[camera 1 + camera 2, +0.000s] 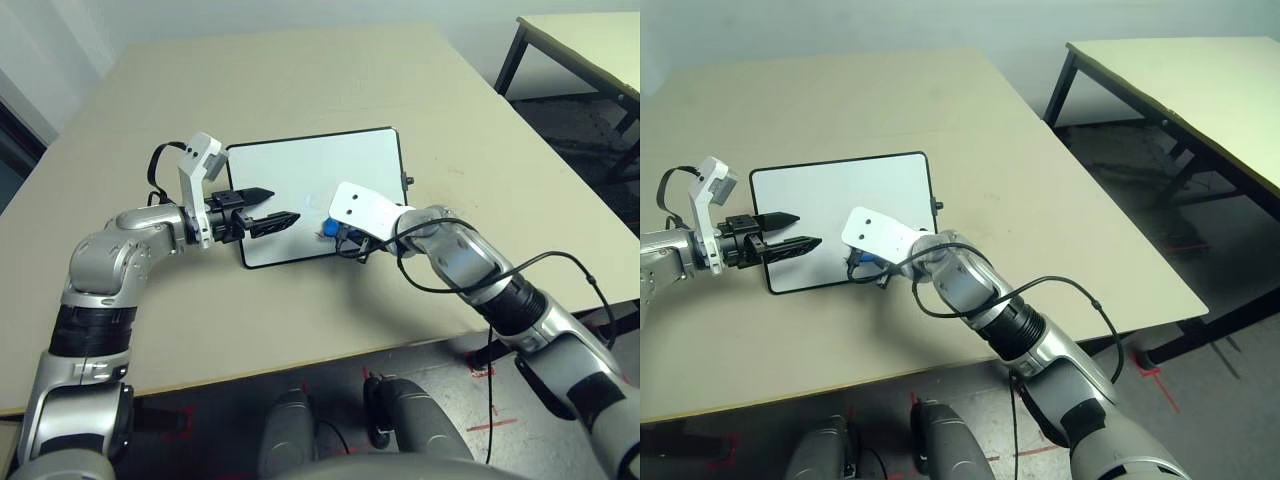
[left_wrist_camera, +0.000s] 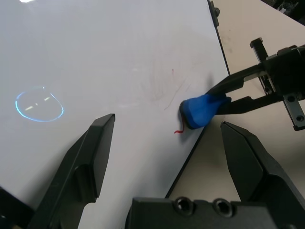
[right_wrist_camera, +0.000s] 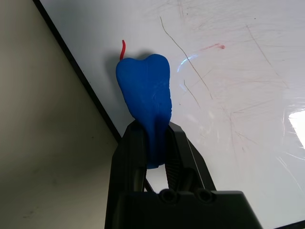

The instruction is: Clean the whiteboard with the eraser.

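Observation:
The whiteboard (image 1: 310,180) lies flat on the tan table, white with a thin black frame. It carries faint red scribbles (image 2: 164,90) and a short red stroke (image 2: 178,130) beside the eraser. The blue eraser (image 3: 145,95) is pressed onto the board just inside its near edge, squeezed between the fingers of my right gripper (image 3: 151,131), which is shut on it. My left gripper (image 1: 285,203) hovers open over the board's left part, its fingers (image 2: 95,148) spread wide with nothing between them. The eraser (image 1: 329,229) sits a short way to its right.
The tan table (image 1: 300,80) stretches beyond and to both sides of the board. A small black knob (image 1: 409,181) sticks out of the board's right edge. A black cable (image 1: 540,265) loops off my right forearm. A second table (image 1: 1200,90) stands at the back right.

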You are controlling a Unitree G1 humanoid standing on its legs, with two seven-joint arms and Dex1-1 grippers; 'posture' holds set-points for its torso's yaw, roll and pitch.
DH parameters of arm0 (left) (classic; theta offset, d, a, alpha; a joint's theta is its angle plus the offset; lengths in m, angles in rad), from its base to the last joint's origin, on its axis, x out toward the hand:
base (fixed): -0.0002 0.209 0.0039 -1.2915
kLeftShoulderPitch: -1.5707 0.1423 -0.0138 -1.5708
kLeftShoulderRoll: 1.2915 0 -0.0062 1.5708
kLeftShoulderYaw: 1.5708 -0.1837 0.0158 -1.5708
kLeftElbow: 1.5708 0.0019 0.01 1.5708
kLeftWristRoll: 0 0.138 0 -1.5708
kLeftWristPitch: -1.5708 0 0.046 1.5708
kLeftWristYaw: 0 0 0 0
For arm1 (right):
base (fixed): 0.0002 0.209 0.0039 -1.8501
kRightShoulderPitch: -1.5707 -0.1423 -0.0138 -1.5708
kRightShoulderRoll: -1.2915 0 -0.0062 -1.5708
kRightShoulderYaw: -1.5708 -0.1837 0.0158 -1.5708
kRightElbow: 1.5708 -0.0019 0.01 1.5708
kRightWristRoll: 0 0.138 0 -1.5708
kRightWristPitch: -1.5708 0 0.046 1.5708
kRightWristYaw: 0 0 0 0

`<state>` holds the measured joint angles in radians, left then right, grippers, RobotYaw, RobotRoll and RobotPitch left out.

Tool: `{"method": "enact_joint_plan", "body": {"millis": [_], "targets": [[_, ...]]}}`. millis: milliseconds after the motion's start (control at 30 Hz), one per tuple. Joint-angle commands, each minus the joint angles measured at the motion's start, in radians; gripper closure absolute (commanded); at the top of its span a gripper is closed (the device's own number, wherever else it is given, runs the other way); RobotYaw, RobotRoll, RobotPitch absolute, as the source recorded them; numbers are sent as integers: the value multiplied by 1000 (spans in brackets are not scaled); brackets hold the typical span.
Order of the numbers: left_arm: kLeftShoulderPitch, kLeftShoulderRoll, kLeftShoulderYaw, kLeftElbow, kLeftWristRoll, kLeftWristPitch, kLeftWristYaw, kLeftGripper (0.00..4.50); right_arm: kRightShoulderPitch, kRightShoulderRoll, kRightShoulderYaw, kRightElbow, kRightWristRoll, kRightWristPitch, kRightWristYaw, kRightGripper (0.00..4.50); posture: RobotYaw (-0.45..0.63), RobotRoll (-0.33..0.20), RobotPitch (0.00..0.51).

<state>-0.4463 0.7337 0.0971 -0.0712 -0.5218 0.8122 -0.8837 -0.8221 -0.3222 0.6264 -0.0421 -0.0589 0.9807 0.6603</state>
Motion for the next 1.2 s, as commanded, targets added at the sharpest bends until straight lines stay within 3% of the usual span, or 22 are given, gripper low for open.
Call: {"method": "enact_joint_plan", "body": {"millis": [33, 267, 533, 833, 1200], "targets": [[14, 8, -3, -24, -9, 15, -2, 0, -67, 24, -42, 109, -32, -4, -43, 3964, -23, 0, 146], [22, -2, -6, -32, -13, 11, 5, 0, -131, 9, -36, 126, -48, 3, -27, 3964, -26, 0, 130], [22, -8, -6, -27, -16, 2, 10, 0, -39, -145, 151, -91, -44, 76, 130, 3965, -26, 0, 128], [21, 13, -7, -27, -19, 14, 0, 0, -134, -5, 8, 65, -60, -16, 37, 3967, -24, 0, 131], [22, 67, -3, -35, -27, 40, -23, 0, -90, -81, 165, -44, -82, 11, 160, 3968, -14, 0, 130]]}}
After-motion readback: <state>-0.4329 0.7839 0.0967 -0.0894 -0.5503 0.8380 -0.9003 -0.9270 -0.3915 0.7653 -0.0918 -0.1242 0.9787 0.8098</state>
